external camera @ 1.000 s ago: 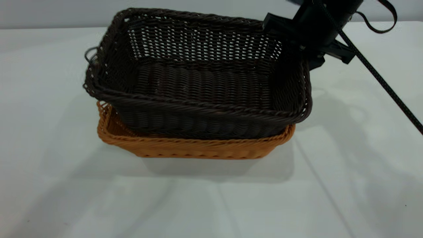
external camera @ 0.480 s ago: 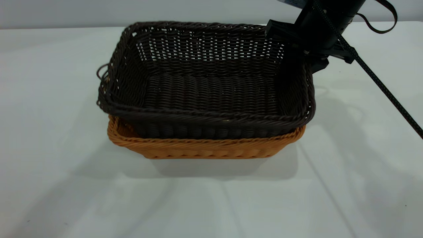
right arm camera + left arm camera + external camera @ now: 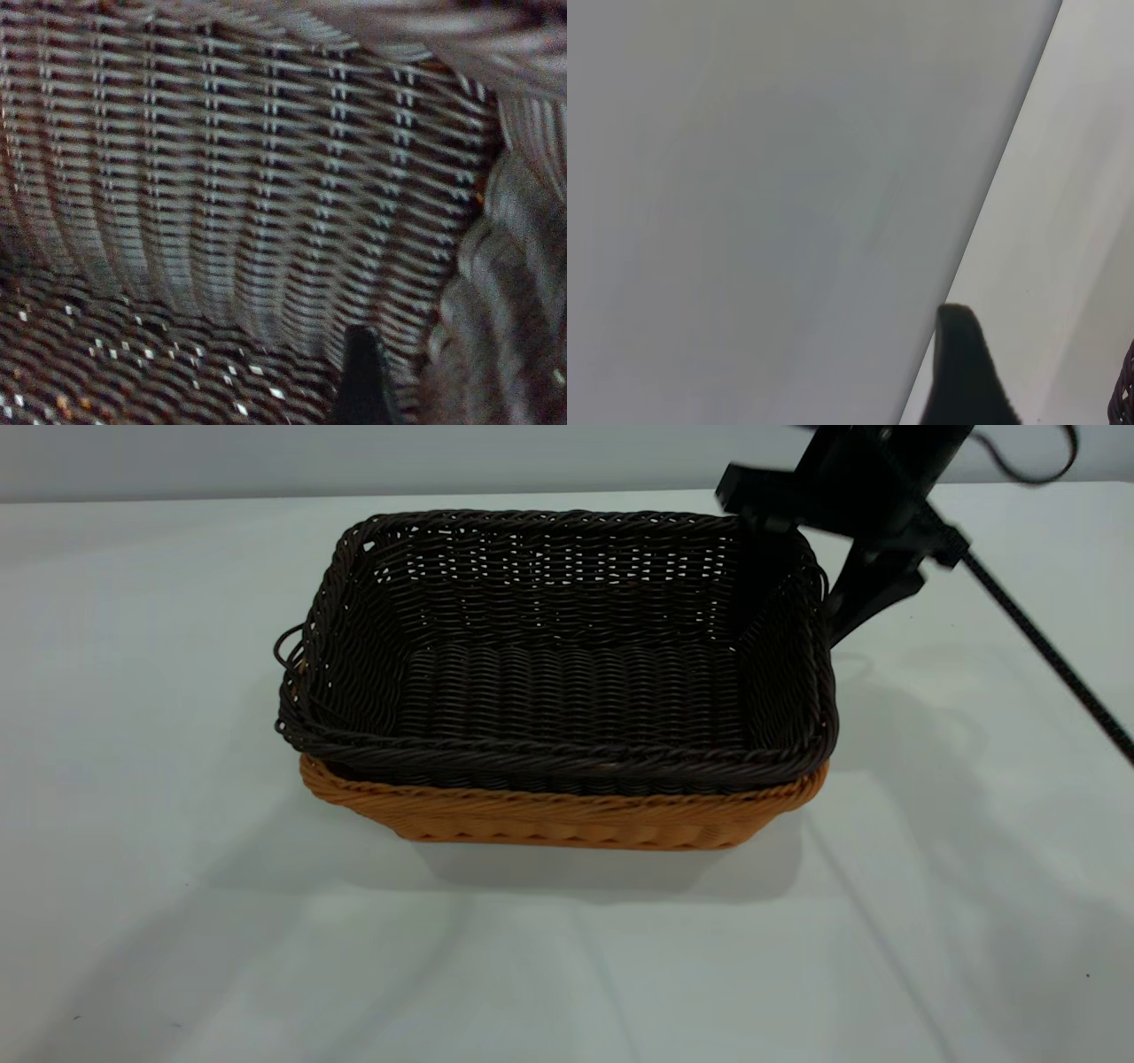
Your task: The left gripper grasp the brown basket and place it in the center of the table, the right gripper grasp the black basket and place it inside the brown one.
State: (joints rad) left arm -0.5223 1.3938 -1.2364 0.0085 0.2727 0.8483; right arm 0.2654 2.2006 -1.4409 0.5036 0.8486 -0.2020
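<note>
On your worktop [image 3: 177,921] the brown basket [image 3: 567,819] sits mid-surface. The black basket [image 3: 558,682] has dropped level into it since a second ago, rims nearly flush. At two o'clock your right claw [image 3: 797,567] now straddles the far-right rim, spread and no longer gripping. Nesting looks done; lift away. The left claw is off-view.
</note>
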